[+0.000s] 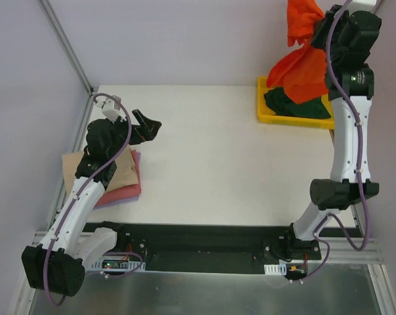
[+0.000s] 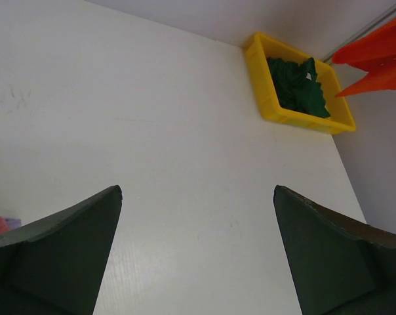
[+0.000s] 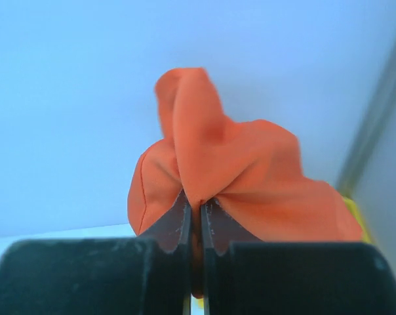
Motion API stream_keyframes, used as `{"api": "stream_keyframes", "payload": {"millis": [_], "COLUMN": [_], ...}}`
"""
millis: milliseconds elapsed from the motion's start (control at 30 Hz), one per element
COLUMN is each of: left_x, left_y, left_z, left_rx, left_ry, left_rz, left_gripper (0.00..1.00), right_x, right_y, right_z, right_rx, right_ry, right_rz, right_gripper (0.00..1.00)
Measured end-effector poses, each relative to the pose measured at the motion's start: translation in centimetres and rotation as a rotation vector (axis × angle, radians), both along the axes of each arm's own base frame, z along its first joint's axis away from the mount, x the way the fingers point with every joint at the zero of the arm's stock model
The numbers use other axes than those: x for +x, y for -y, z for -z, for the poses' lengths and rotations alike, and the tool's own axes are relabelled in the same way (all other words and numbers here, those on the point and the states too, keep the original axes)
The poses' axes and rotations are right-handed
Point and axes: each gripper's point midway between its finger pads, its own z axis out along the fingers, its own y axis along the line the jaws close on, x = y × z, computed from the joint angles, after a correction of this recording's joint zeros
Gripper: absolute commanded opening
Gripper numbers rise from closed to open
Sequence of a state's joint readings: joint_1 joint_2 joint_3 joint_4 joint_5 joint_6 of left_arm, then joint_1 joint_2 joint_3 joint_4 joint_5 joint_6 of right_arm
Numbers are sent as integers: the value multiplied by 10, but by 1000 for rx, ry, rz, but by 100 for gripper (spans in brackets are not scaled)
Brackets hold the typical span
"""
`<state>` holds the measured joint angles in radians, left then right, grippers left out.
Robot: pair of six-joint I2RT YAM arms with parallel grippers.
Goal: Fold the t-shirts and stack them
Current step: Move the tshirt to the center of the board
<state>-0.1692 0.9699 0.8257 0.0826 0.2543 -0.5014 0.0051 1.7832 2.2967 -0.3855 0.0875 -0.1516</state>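
Where right jaws meet, orange-red t-shirt sits pinched.

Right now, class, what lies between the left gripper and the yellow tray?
Nothing: bare white table runs from the left gripper to the yellow tray, per the left wrist view.

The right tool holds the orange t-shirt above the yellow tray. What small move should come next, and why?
Probably swing the right tool toward the bare middle of the table and lower the orange t-shirt there. The tool is shut on it, the cloth hangs over the yellow tray with the green t-shirt inside, and the open left tool hovers beside the folded stack.
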Motion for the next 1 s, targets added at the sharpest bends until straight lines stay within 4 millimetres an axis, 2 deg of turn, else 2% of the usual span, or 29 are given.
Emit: {"api": "stream_keyframes", "payload": {"millis": [100,200,333,433,500,533,567,633,667,700,733,800,833,900,933,1000], "left_x": [-11,-21,-29,-34,-37,-39,-41,-45,-46,-47,-48,-48,-48,-51,-55,-64], "left_y": [-1,-3,-3,-3,-3,-2,-1,3,6,9,14,24,32,51,63,88], "left_z": [-13,-18,-16,-10,-6,-3,1,10,14,20,28,45,56,78,91,116], "left_rx": [-18,-35,-55,-72,-82,-89,-100,-123,-130,-140,-150,-158,-156,-142,-129,-98], "left_ry": [33,50,32,-7,-30,-41,-59,-100,-118,-143,-176,-248,-292,-377,-426,-526], "left_rz": [-3,-5,-9,-14,-14,-12,-10,6,19,37,56,94,117,175,214,294], "left_gripper": [99,99,99,99,99,99,99,99,99,99,99,99,99,99,99,99], "right_x": [-50,-98,-147,-158,-151,-144,-135,-117,-110,-105,-102,-105,-114,-130,-137,-141], "right_y": [-62,-112,-164,-192,-197,-194,-189,-172,-160,-147,-132,-105,-87,-65,-57,-53], "right_z": [-52,-74,-69,-47,-17,3,32,102,142,184,224,293,333,371,379,378], "right_rx": [24,95,215,286,315,324,329,334,334,331,331,336,327,310,290,232], "right_ry": [112,170,167,108,38,-1,-61,-207,-298,-392,-487,-653,-763,-885,-922,-929], "right_rz": [-201,-403,-629,-735,-725,-689,-634,-488,-405,-325,-247,-119,-47,47,76,79], "right_gripper": [1,1,1,1,3,5,9,28,41,61,73,83,87,96,98,96]}}
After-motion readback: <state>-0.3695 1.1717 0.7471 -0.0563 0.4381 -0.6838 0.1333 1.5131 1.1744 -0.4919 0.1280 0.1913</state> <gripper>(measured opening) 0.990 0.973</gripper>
